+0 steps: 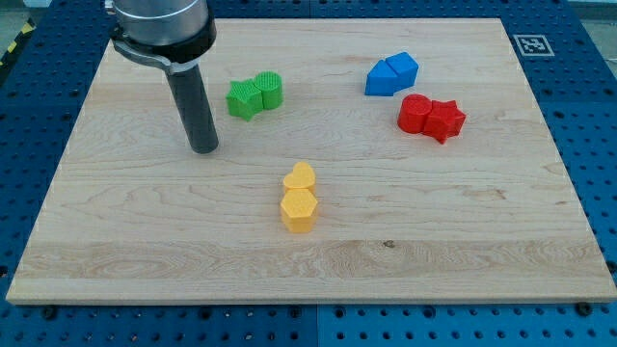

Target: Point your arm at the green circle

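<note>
The green circle stands on the wooden board at the view's upper left, touching a green star on its left. My tip rests on the board below and to the left of the green pair, a short gap from the green star. The rod rises toward the view's top left.
Two blue blocks sit together at the upper right. A red circle and a red star touch below them. A yellow heart and a yellow hexagon touch near the board's middle.
</note>
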`<action>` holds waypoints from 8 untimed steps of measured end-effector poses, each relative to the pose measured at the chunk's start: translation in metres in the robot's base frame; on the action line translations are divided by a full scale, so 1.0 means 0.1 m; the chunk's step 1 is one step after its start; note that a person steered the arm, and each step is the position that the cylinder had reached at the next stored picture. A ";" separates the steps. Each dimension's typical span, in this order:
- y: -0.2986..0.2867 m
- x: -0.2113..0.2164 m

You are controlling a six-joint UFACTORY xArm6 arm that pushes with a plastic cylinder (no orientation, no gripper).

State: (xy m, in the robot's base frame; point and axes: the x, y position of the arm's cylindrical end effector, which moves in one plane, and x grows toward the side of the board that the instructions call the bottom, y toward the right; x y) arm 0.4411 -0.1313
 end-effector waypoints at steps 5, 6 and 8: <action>1.14 -0.09; 1.16 -0.42; 1.22 -0.75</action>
State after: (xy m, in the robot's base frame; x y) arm 0.3660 -0.0093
